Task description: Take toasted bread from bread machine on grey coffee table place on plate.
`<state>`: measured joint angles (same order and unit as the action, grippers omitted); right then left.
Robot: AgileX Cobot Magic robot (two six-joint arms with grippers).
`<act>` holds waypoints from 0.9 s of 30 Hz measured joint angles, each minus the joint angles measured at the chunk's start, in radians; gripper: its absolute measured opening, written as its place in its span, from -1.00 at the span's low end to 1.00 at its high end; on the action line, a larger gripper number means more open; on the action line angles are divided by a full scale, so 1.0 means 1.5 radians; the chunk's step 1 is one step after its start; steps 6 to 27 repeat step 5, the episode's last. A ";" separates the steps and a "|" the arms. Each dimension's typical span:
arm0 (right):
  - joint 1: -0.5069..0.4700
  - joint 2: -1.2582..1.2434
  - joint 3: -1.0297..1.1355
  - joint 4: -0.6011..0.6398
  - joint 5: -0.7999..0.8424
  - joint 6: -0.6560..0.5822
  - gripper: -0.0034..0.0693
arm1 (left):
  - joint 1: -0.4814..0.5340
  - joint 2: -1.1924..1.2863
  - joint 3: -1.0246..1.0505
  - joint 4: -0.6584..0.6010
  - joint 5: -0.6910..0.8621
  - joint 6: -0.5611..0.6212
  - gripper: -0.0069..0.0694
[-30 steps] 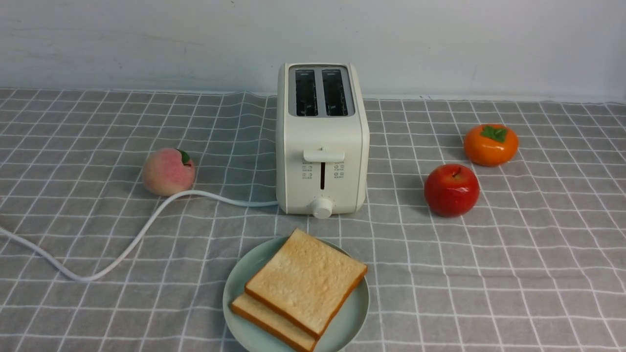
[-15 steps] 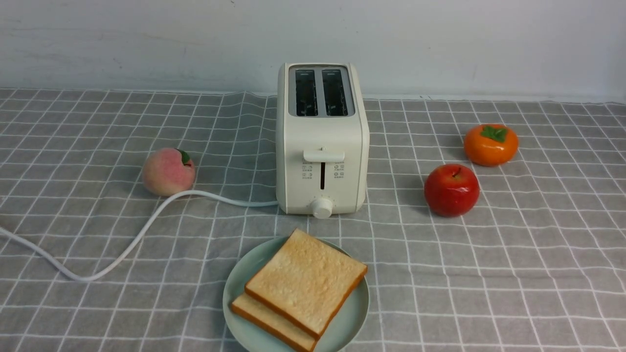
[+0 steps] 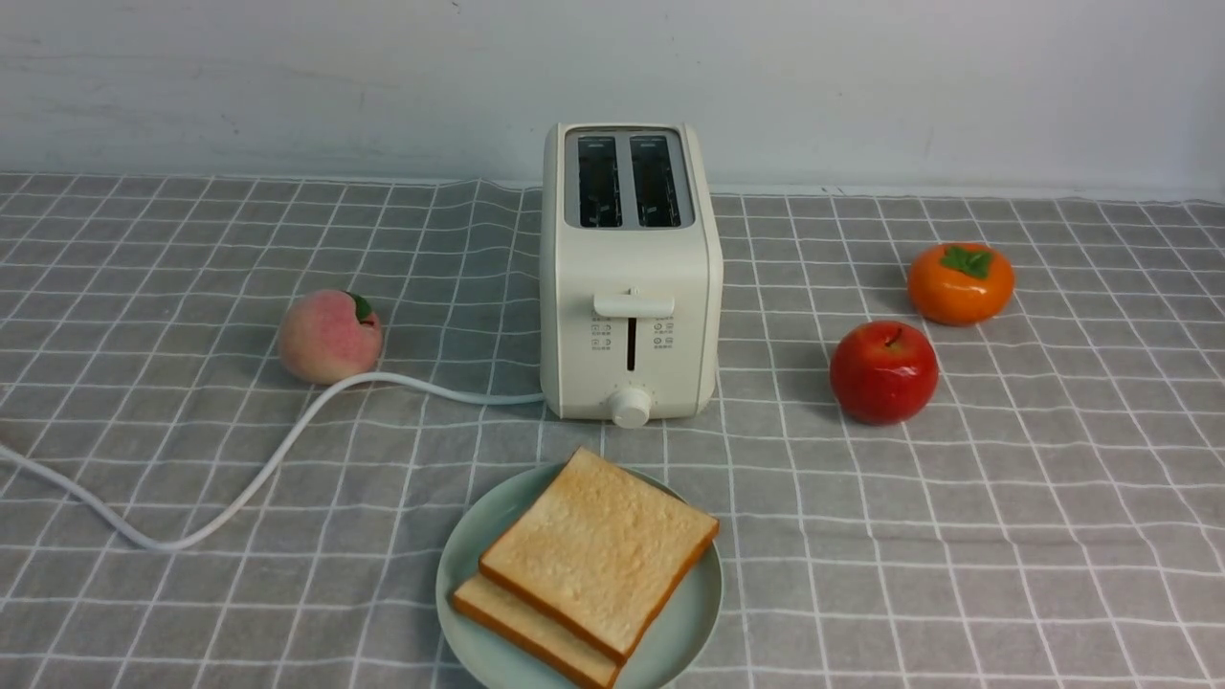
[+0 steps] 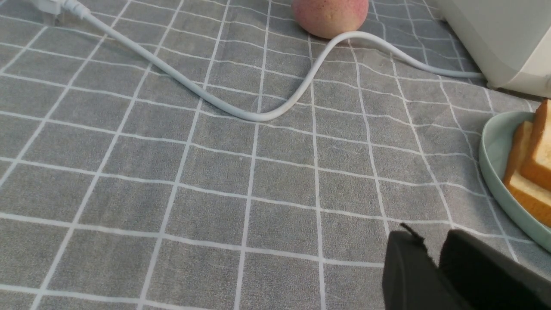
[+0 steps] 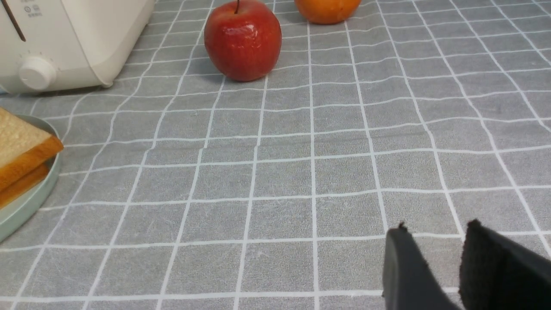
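Note:
Two slices of toasted bread [image 3: 598,550] lie stacked flat on the mint-green plate [image 3: 459,574] at the near middle of the grey coffee table [image 3: 957,536]. The bread machine [image 3: 627,287] stands just behind the plate, and both of its slots are empty. Neither gripper shows in the front view. In the left wrist view my left gripper [image 4: 430,234] is empty with its fingers nearly together, low over the cloth beside the plate [image 4: 490,155] and the toast [image 4: 542,146]. In the right wrist view my right gripper [image 5: 437,226] is empty with a narrow gap between its fingers, on the other side of the plate [image 5: 30,198].
A peach [image 3: 328,337] lies left of the toaster, touching the white power cord [image 3: 239,488], which loops out to the left edge. A red apple [image 3: 882,371] and an orange persimmon [image 3: 960,283] sit to the right. A white wall closes off the back.

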<state>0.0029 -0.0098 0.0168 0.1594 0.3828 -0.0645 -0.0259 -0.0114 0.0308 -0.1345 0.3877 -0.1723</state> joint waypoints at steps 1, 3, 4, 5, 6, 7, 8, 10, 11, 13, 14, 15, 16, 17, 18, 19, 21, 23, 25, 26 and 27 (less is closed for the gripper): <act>0.000 0.000 0.000 0.000 0.000 0.000 -0.33 | 0.000 0.000 0.000 0.000 0.000 0.000 -0.52; 0.000 0.000 0.000 0.000 0.000 0.000 -0.32 | 0.000 0.000 0.000 0.000 0.000 0.000 -0.52; 0.000 0.000 0.000 0.000 0.000 0.000 -0.32 | 0.000 0.000 0.000 0.000 0.000 0.000 -0.52; 0.000 0.000 0.000 0.000 0.000 0.000 -0.32 | 0.000 0.000 0.000 0.000 0.000 0.000 -0.52; 0.000 0.000 0.000 0.000 0.000 0.000 -0.32 | 0.000 0.000 0.000 0.000 0.000 0.000 -0.52; 0.000 0.000 0.000 0.000 0.000 0.000 -0.32 | 0.000 0.000 0.000 0.000 0.000 0.000 -0.52; 0.000 0.000 0.000 0.000 0.000 0.000 -0.32 | 0.000 0.000 0.000 0.000 0.000 0.000 -0.52; 0.000 0.000 0.000 0.000 0.000 0.000 -0.32 | 0.000 0.000 0.000 0.000 0.000 0.000 -0.52; 0.000 0.000 0.000 0.000 0.000 0.000 -0.32 | 0.000 0.000 0.000 0.000 0.000 0.000 -0.52; 0.000 0.000 0.000 0.000 0.000 0.000 -0.32 | 0.000 0.000 0.000 0.000 0.000 0.000 -0.52; 0.000 0.000 0.000 0.000 0.000 0.000 -0.32 | 0.000 0.000 0.000 0.000 0.000 0.000 -0.52; 0.000 0.000 0.000 0.000 0.000 0.000 -0.32 | 0.000 0.000 0.000 0.000 0.000 0.000 -0.52; 0.000 0.000 0.000 0.000 0.000 0.000 -0.32 | 0.000 0.000 0.000 0.000 0.000 0.000 -0.52; 0.000 0.000 0.000 0.000 0.000 0.000 -0.32 | 0.000 0.000 0.000 0.000 0.000 0.000 -0.52; 0.000 0.000 0.000 0.000 0.000 0.000 -0.32 | 0.000 0.000 0.000 0.000 0.000 0.000 -0.52; 0.000 0.000 0.000 0.000 0.000 0.000 -0.32 | 0.000 0.000 0.000 0.000 0.000 0.000 -0.52; 0.000 0.000 0.000 0.000 0.000 0.000 -0.32 | 0.000 0.000 0.000 0.000 0.000 0.000 -0.52; 0.000 0.000 0.000 0.000 0.000 0.000 -0.32 | 0.000 0.000 0.000 0.000 0.000 0.000 -0.52; 0.000 0.000 0.000 0.000 0.000 0.000 -0.32 | 0.000 0.000 0.000 0.000 0.000 0.000 -0.52; 0.000 0.000 0.000 0.000 0.000 0.000 -0.32 | 0.000 0.000 0.000 0.000 0.000 0.000 -0.52; 0.000 0.000 0.000 0.000 0.000 0.000 -0.32 | 0.000 0.000 0.000 0.000 0.000 0.000 -0.52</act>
